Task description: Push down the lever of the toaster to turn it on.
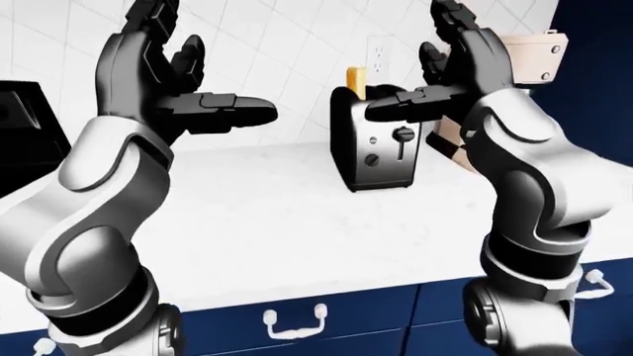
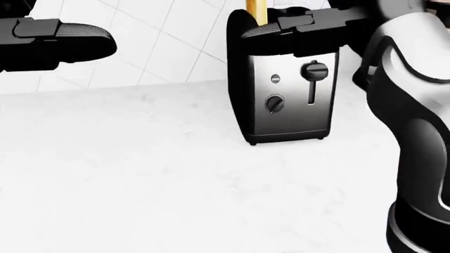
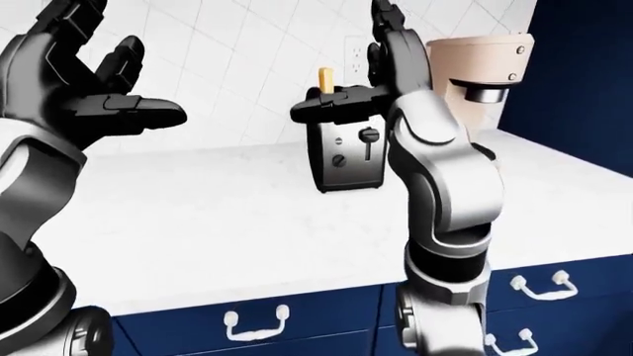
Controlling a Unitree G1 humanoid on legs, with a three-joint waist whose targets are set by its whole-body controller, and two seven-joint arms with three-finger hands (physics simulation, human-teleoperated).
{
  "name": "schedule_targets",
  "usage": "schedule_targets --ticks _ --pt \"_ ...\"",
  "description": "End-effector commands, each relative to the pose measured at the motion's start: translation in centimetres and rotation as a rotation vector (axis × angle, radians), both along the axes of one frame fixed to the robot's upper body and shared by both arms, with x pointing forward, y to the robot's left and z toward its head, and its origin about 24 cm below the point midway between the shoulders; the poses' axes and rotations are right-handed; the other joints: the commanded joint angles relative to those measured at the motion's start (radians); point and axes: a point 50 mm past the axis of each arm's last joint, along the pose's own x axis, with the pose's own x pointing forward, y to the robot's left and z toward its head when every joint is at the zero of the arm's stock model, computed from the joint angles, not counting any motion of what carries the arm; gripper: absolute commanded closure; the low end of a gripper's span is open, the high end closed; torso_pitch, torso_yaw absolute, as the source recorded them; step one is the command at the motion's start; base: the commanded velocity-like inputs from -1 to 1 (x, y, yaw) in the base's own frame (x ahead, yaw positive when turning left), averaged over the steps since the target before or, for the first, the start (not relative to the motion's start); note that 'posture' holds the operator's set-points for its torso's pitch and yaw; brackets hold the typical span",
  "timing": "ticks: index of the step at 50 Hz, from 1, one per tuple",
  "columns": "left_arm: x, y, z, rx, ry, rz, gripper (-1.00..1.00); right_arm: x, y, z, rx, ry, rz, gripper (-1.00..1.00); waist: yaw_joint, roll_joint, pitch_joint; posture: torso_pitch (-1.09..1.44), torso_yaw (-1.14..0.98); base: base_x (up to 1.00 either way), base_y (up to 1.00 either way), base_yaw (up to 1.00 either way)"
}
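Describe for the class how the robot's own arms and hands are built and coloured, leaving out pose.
Each arm is made of rounded, glossy silver-grey shells joined by black joint rings. The left hand and right hand are matte black, blocky and segmented, with three thick fingers bearing finely textured pads. No cables, sleeves or markings show.

Boxy toaster with black sides and brushed-metal face (image 2: 288,100) stands upright on the white countertop, near the white tiled wall, upper middle of head view. Metal face carries a small round silver button (image 2: 276,79) upper left, a round black knob (image 2: 274,104) below it, and a vertical slot on the right. Black lever handle (image 2: 314,70) sits at the top of that slot, not pressed down. A yellow slice (image 1: 355,81) sticks up out of the top. Toaster's top edge is partly hidden in head view.
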Motion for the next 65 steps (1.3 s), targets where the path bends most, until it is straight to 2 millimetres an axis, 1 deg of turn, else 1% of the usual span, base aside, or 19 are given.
schedule_targets --ticks 1,4,5,7,11,16,25,30,35,41,47,56,65 --pt "-0.3 0.1 1.1 -0.009 -0.062 0.007 -1.00 -0.3 0.1 1.4 0.002 -0.080 0.002 -1.00 -0.001 0.000 -0.004 -0.50 0.00 0.00 0.00 0.00" --pt "-0.4 0.1 1.2 -0.010 -0.060 0.010 -1.00 -0.4 0.4 1.4 0.000 -0.079 0.014 -1.00 -0.001 0.001 -0.003 -0.50 0.00 0.00 0.00 0.00" --pt "-0.4 0.2 1.3 -0.011 -0.061 0.012 -1.00 -0.5 0.1 1.9 0.019 -0.090 0.013 -1.00 -0.001 0.001 -0.003 -0.50 0.00 0.00 0.00 0.00" --pt "-0.4 0.2 1.3 -0.011 -0.061 0.012 -1.00 -0.5 0.2 1.9 0.014 -0.091 0.017 -1.00 -0.001 0.002 -0.001 -0.50 0.00 0.00 0.00 0.00" --pt "-0.3 0.3 1.2 -0.011 -0.059 0.014 -1.00 -0.2 0.5 0.7 0.004 -0.070 0.033 -1.00 -0.001 0.002 0.000 -0.50 0.00 0.00 0.00 0.00" --pt "-0.3 0.3 1.2 -0.012 -0.059 0.015 -1.00 0.3 0.7 -0.2 -0.004 -0.047 0.041 -1.00 -0.004 0.004 -0.003 -0.50 0.00 0.00 0.00 0.00" --pt "-0.4 0.2 1.3 -0.011 -0.059 0.016 -1.00 0.4 0.9 -0.9 -0.010 -0.031 0.044 -1.00 -0.004 0.006 -0.003 -0.50 0.00 0.00 0.00 0.00" --pt "-0.3 0.3 1.1 -0.011 -0.058 0.017 -1.00 0.7 0.9 -2.0 -0.032 -0.009 0.040 -1.00 -0.004 0.006 -0.006 -0.50 0.00 0.00 0.00 0.00" --pt "-0.3 0.3 1.1 -0.010 -0.057 0.018 -1.00 0.7 0.7 -2.9 -0.051 0.024 0.024 -1.00 -0.003 0.005 -0.008 -0.50 0.00 0.00 0.00 0.00" --pt "-0.3 0.4 1.2 -0.010 -0.056 0.020 -1.00 0.5 0.5 -2.8 -0.062 0.049 0.006 -1.00 -0.001 0.004 -0.009 -0.50 0.00 0.00 0.00 0.00" --pt "-0.3 0.4 1.1 -0.010 -0.056 0.022 -1.00 1.1 0.1 -4.0 -0.078 0.114 -0.033 -1.00 0.000 0.003 -0.010 -0.50 0.00 0.00 0.00 0.00" --pt "-0.3 0.4 1.1 -0.012 -0.055 0.022 -1.00 1.4 -0.7 -4.7 -0.051 0.186 -0.084 -1.00 0.002 0.003 -0.010 -0.50 0.00 0.00 0.00 0.00" --pt "-0.2 0.4 0.9 -0.011 -0.053 0.022 -1.00 1.9 -0.6 -5.1 -0.055 0.210 -0.079 -1.00 0.000 0.005 -0.010 -0.50 0.00 0.00 0.00 0.00"
